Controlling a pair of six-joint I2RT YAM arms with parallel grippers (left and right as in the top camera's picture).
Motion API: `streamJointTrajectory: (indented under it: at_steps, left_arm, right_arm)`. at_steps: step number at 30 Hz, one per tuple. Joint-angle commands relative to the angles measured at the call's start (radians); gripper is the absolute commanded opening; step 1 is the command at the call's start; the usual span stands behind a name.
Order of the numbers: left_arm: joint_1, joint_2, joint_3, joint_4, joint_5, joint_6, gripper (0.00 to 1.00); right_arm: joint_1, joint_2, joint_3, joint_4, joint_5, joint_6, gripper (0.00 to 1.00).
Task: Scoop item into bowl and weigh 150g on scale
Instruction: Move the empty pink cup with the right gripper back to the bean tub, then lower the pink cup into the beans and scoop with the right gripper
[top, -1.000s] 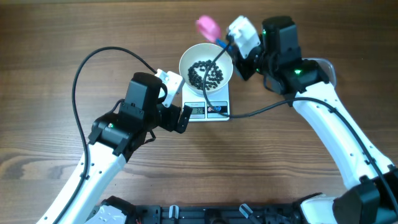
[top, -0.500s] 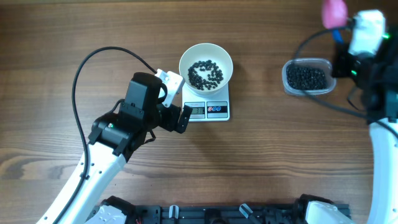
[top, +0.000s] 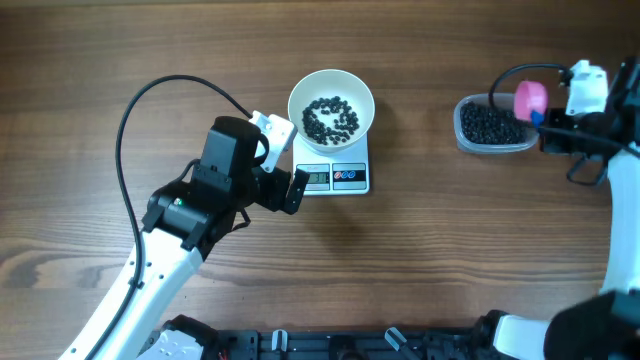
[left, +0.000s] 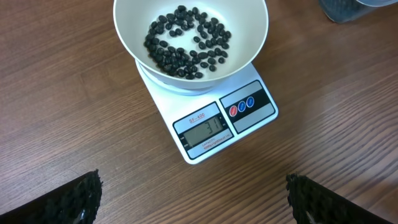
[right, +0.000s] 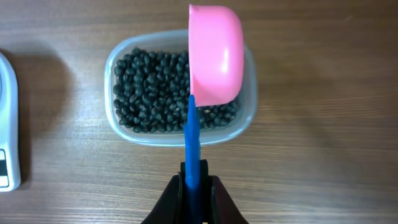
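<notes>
We hold the pink scoop (right: 214, 53) clamped in our right hand (right: 198, 186) above the tub (right: 149, 137). Our left hand (left: 193, 199) stands wide apart before the scale (left: 227, 121), which carries the bowl (left: 127, 37) of pellets (left: 186, 43).

Wood-grain table (top: 450, 250), glossy white bowl (left: 250, 36), clear plastic tub (right: 143, 137)

The brown wooden desk (top: 420, 260) carries two things directly. A white scale (top: 334, 177) sits near its middle, toward the far edge. A clear plastic tub (top: 461, 125) lies well apart, toward the right edge.
</notes>
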Motion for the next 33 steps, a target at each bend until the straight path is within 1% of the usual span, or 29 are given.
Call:
streamJointTrajectory:
  at_steps: [1, 4, 8, 11, 15, 22, 25, 33]
  left_arm:
    - [0.005, 0.005, 0.018, 0.003, 0.001, 0.019, 1.00]
    - [0.005, 0.005, 0.018, 0.003, 0.001, 0.020, 1.00]
    - [0.005, 0.005, 0.018, 0.003, 0.001, 0.020, 1.00]
    - [0.005, 0.005, 0.018, 0.003, 0.001, 0.019, 1.00]
    - [0.005, 0.005, 0.018, 0.003, 0.001, 0.020, 1.00]
    - [0.005, 0.005, 0.018, 0.003, 0.002, 0.019, 1.00]
    - [0.005, 0.005, 0.018, 0.003, 0.001, 0.019, 1.00]
    - [0.005, 0.005, 0.018, 0.003, 0.001, 0.019, 1.00]
  right_arm:
    - [0.018, 0.049, -0.001, 0.014, -0.063, -0.026, 0.04]
    - [0.035, 0.071, -0.001, 0.014, -0.038, -0.049, 0.04]
    - [0.051, 0.077, -0.001, 0.022, 0.085, -0.053, 0.04]
    - [0.058, 0.077, -0.001, 0.024, 0.133, -0.106, 0.04]
    - [0.061, 0.077, -0.001, 0.025, 0.209, -0.109, 0.04]
    - [0.062, 0.112, -0.003, 0.051, 0.188, -0.106, 0.04]
    - [0.066, 0.134, -0.003, 0.051, 0.151, -0.108, 0.04]
    - [0.121, 0.146, -0.003, 0.077, 0.068, -0.098, 0.04]
